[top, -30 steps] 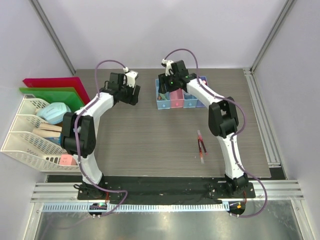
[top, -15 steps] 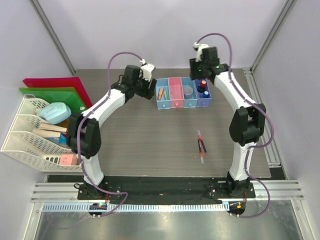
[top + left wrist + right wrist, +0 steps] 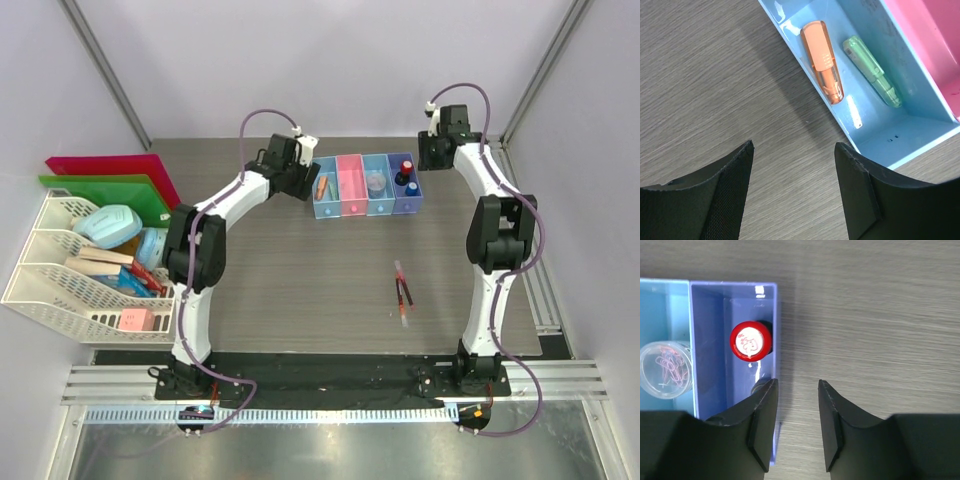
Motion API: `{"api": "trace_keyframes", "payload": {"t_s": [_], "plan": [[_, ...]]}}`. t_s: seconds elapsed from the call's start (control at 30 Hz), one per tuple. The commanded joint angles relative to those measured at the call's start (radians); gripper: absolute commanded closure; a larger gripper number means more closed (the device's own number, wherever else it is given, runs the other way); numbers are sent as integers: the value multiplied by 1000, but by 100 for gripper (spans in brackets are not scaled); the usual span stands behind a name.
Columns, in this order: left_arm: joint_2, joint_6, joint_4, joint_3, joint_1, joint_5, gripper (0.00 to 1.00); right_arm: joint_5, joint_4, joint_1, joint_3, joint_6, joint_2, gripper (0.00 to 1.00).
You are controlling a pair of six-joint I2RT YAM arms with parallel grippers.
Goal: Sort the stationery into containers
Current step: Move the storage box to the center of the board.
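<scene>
The containers (image 3: 365, 186) are a joined row of small boxes: light blue, pink, light blue, purple. An orange marker (image 3: 822, 60) and a green marker (image 3: 872, 72) lie in the left light blue box (image 3: 920, 135). A red-capped bottle (image 3: 750, 341) stands in the purple box (image 3: 705, 340), with a blue-capped bottle (image 3: 411, 188) beside it. Thin red-and-black pens (image 3: 402, 292) lie loose on the table. My left gripper (image 3: 794, 147) is open and empty over bare wood beside the row's left end. My right gripper (image 3: 797, 382) is open and empty just right of the purple box.
A clear round tub of paper clips (image 3: 665, 369) sits in the second light blue box. White mesh trays (image 3: 60, 270) holding pale blue and pink things stand at the left edge, with red and green folders (image 3: 110, 175) behind them. A metal rail (image 3: 525, 230) runs along the table's right side.
The left gripper has swung right to the left end of the box row. The right gripper has moved right, from above the boxes to beyond the purple box, and its jaws have narrowed.
</scene>
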Motion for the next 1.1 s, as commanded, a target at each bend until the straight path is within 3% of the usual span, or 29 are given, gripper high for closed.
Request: {"api": "trace_keyframes", "payload": {"t_s": [0.0, 0.63, 1.07], "plan": [[3, 20, 4, 50, -10, -23, 34, -69, -1, 10, 41, -19, 26, 58], [49, 43, 1, 50, -32, -26, 34, -104, 50, 8, -50, -19, 54, 77], [-78, 30, 30, 62, -33, -24, 33, -122, 65, 8, -103, -16, 25, 83]]}}
